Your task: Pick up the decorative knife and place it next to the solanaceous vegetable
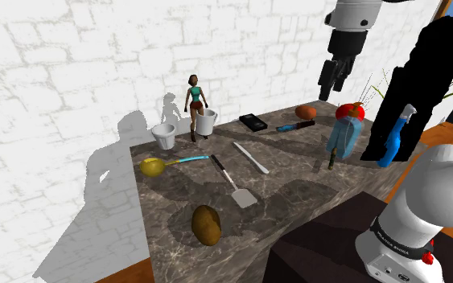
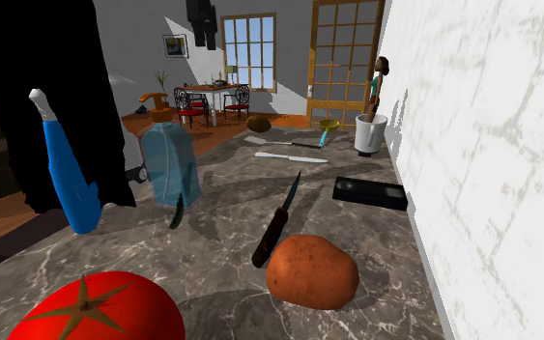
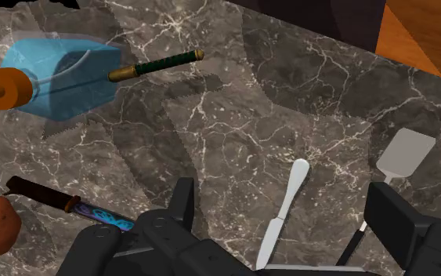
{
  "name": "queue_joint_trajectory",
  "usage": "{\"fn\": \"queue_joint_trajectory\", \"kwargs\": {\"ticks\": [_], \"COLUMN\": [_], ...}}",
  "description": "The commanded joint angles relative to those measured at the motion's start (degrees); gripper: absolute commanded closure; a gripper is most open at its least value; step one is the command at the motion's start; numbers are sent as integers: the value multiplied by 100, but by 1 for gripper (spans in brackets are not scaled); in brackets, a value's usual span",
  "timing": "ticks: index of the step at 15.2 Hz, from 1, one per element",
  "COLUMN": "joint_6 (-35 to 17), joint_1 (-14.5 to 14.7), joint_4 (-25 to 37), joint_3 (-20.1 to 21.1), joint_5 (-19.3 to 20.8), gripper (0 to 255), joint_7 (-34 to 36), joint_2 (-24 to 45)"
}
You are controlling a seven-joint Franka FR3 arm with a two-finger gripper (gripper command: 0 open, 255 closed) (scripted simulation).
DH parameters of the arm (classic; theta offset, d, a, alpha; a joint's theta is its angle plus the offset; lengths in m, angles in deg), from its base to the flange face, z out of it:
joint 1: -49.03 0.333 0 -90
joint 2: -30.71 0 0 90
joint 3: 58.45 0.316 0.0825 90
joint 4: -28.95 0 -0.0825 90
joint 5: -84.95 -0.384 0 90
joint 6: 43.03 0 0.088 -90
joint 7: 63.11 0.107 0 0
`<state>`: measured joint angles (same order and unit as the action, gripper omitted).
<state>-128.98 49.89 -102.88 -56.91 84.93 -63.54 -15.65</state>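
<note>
Figurine (image 1: 195, 100) and cup (image 1: 165, 135) stand at the shoulder view's left of the table (image 1: 297, 185); then come ladle (image 1: 162, 165), spatula (image 1: 232, 183) and white knife (image 1: 250, 157). Decorative knife (image 1: 295, 126) lies flat between a black box (image 1: 253, 122) and a reddish potato (image 1: 305, 111), its handle just beside the potato. Bottle (image 1: 343, 138) and tomato (image 1: 351, 110) stand near. The gripper (image 1: 329, 92) hangs open high above.

My white arm with dark joints (image 1: 426, 201) bends up and over. My all-black two-finger gripper (image 1: 330, 88) hangs high, pointing downward, its fingers (image 3: 181, 205) spread well apart, gripping nothing.
</note>
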Motion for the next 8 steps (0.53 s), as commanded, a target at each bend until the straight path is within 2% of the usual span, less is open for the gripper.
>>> {"fn": "queue_joint_trajectory", "kwargs": {"ticks": [1,8], "joint_6": [0,-934], "joint_1": [0,57], "joint_4": [0,-731], "joint_3": [0,-1035], "joint_5": [0,605], "gripper": [0,0], "joint_7": [0,-1661], "joint_2": [0,60]}}
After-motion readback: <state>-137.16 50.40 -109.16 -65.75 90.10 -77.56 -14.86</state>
